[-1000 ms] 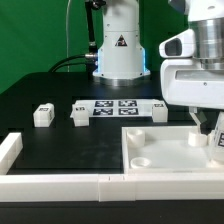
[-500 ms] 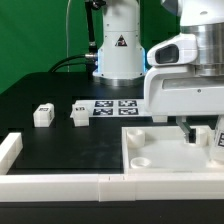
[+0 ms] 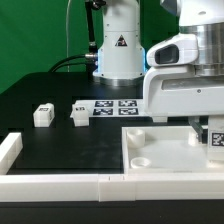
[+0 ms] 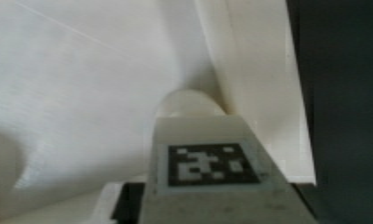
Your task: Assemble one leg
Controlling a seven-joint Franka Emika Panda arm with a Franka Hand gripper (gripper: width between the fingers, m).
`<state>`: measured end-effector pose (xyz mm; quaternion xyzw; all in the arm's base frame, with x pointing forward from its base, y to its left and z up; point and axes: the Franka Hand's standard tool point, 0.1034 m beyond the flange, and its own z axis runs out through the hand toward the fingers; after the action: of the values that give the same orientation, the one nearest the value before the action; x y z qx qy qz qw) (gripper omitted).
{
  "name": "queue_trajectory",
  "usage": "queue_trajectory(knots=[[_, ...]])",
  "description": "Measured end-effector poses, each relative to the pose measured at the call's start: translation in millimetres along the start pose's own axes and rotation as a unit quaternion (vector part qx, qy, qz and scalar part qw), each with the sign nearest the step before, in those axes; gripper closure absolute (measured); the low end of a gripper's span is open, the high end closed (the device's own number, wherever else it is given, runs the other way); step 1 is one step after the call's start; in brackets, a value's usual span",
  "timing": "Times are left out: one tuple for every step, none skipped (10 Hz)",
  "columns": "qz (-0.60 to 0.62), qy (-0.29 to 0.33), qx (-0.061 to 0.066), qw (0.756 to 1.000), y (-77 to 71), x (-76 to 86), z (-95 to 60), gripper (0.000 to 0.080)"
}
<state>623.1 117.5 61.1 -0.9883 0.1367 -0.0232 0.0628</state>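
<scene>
My gripper (image 3: 207, 128) is at the exterior view's right, over the large white panel (image 3: 160, 150). It is closing on a leg (image 3: 214, 139), a small white post with a black-and-white tag. In the wrist view the leg (image 4: 208, 150) fills the space between my dark fingers (image 4: 137, 200), its tag facing the camera, and it stands on the panel (image 4: 76, 90) near the panel's raised rim. Two more legs (image 3: 42, 115) (image 3: 80, 114) stand on the black table at the exterior view's left.
The marker board (image 3: 115, 107) lies behind the panel, in front of the robot base (image 3: 118, 50). A low white wall (image 3: 60, 183) runs along the front edge, with a short piece (image 3: 9, 149) at the left. The panel has a round corner socket (image 3: 141, 159).
My hand has shifted toward the exterior view's left and now hides the right end of the marker board. The leg has stayed on the panel's right part.
</scene>
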Motion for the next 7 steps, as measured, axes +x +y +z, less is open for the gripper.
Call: queue_trajectory(knots=[[0.000, 0.000, 0.000, 1.000, 0.1, 0.1, 0.0, 0.0531], [0.009, 0.000, 0.000, 1.000, 0.1, 0.1, 0.0, 0.0531], [0.018, 0.000, 0.001, 1.000, 0.2, 0.2, 0.0, 0.0531], [0.021, 0.000, 0.001, 1.000, 0.2, 0.1, 0.0, 0.0531], [0.095, 0.001, 0.001, 0.995, 0.3, 0.1, 0.2, 0.0531], [0.176, 0.004, -0.002, 0.984, 0.7, 0.0, 0.4, 0.0531], [0.226, 0.005, -0.004, 0.974, 0.7, -0.1, 0.3, 0.0531]])
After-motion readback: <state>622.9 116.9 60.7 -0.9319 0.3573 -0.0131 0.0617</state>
